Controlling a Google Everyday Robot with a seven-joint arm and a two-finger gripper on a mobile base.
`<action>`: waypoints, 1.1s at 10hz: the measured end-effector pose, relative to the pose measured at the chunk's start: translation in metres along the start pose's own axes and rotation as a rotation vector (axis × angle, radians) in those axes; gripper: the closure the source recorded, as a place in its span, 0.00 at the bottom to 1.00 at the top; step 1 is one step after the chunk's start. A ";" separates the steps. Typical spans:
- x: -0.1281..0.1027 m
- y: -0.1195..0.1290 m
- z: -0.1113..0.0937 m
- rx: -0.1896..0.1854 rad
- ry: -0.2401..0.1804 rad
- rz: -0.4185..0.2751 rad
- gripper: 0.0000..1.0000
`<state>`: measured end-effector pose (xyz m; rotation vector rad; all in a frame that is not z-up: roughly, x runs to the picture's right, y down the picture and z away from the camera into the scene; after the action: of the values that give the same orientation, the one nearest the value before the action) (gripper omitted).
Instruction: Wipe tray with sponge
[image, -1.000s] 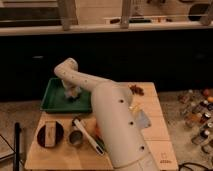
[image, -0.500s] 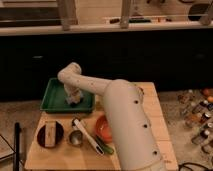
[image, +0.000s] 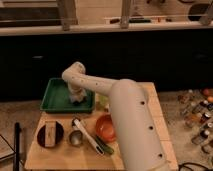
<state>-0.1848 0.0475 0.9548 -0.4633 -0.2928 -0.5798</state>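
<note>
Tray (image: 54, 98) beneath end effector (image: 76, 98), which sits in its right half, grip indiscernible.

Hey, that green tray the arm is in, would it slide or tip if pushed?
Likely slides: the tray looks like light plastic lying flat on a smooth wooden table. Tipping seems unlikely, since it is wide and shallow with a low rim. The gripper sits inside it, right of centre; downward pressure there would probably pin it.
</note>
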 end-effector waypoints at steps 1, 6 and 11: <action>0.001 -0.002 0.000 0.005 0.003 0.001 0.98; 0.008 -0.006 -0.001 0.022 0.014 0.005 0.98; 0.008 -0.006 -0.001 0.022 0.014 0.005 0.98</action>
<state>-0.1819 0.0384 0.9590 -0.4381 -0.2845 -0.5740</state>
